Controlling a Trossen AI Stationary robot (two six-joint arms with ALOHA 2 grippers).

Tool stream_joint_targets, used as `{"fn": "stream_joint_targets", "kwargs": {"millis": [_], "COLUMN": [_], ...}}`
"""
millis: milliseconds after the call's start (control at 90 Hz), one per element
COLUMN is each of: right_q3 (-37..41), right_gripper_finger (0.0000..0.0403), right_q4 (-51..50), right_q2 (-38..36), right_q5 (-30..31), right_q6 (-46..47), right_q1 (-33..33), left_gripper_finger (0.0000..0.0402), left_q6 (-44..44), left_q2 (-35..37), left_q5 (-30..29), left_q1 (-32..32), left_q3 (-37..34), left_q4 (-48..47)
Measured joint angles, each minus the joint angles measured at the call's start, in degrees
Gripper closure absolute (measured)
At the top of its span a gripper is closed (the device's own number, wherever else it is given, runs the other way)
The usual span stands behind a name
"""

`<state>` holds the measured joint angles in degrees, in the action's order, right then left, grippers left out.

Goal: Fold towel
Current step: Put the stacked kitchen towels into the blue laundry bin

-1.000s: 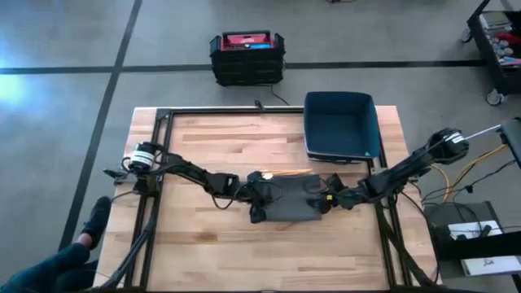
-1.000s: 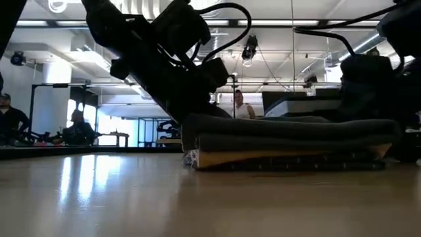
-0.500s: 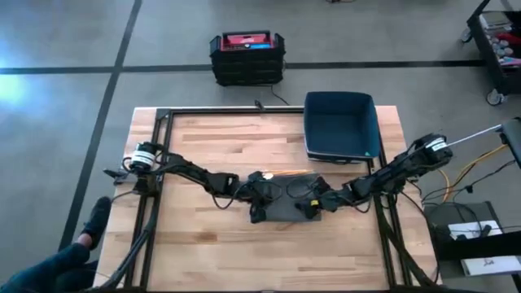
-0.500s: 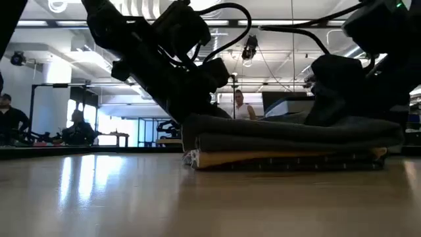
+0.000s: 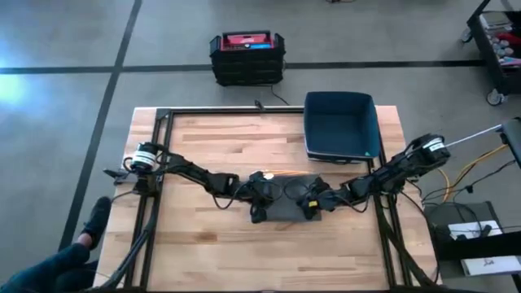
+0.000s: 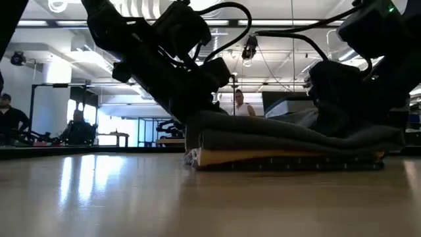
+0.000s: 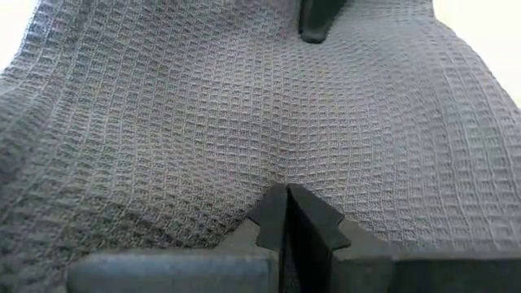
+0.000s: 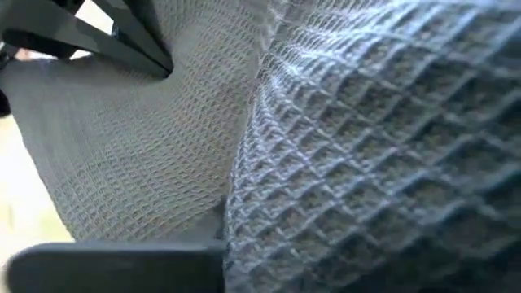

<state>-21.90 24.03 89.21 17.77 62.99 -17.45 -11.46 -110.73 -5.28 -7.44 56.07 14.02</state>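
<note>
High view: dark grey towel [image 5: 285,203] near the table's [image 5: 212,138] middle, already a small thick packet, with the blue bin [image 5: 340,124] just beyond it, slightly to the right. Left gripper [image 5: 259,198] at the packet's left end, fingers pressed together with waffle cloth bunched at their tips in the left wrist view, so apparently pinching the towel. Right gripper [image 5: 314,202] over the packet's right part, holding the cloth there; cloth draped right against the right wrist lens, hence holding fabric by all appearances, though the fingers themselves hardly visible. Low view: several stacked layers lying flat on the wood, a pale stripe edge [image 6: 283,157] at the bottom, top layer humped up under the right gripper [image 6: 342,92]. Judged well along: most folds done, one last fold in progress, top layer not yet laid flat. Left to do: lay it down, release both ends, perhaps smooth the top.
</note>
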Motion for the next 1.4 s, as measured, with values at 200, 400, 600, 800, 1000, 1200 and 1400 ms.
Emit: {"fn": "stream_joint_targets", "kwargs": {"millis": [200, 400, 600, 800, 1000, 1200, 1400], "right_q3": [-0.01, -1.44, -9.10, -19.98, -29.93, -39.97, -50.55], "right_gripper_finger": [0.0373, 0.0373, 0.0373, 0.0373, 0.0373, 0.0373, 0.0373], "right_q4": [-0.09, -6.57, -24.80, -42.29, -54.77, -63.22, -70.22], "right_q2": [-0.81, -4.86, -9.14, -11.90, -13.98, -14.82, -14.44], "right_q5": [0.95, 1.60, 1.28, 0.83, 0.86, -0.87, -4.54], "right_q6": [-3.54, -5.37, -10.91, -18.85, -24.28, -29.87, -36.28], "right_q1": [0.16, 0.20, 0.00, 0.90, 4.47, 11.43, 20.54], "left_gripper_finger": [0.0402, 0.0402, 0.0402, 0.0402, 0.0402, 0.0402, 0.0402], "left_q6": [-0.18, -1.41, -2.77, -5.66, -7.39, -7.83, -7.93], "left_q2": [3.64, 13.72, 23.07, 29.11, 32.06, 32.20, 31.97], "left_q5": [0.04, -1.53, -6.32, -8.66, -10.16, -10.25, -10.25], "left_q1": [-0.32, -1.68, -2.94, -2.91, -3.24, -3.41, -3.41], "left_q3": [-0.13, -0.02, -0.03, 0.00, 0.00, -0.02, -0.51], "left_q4": [-2.48, -9.86, -18.20, -24.05, -27.20, -30.23, -31.36]}}
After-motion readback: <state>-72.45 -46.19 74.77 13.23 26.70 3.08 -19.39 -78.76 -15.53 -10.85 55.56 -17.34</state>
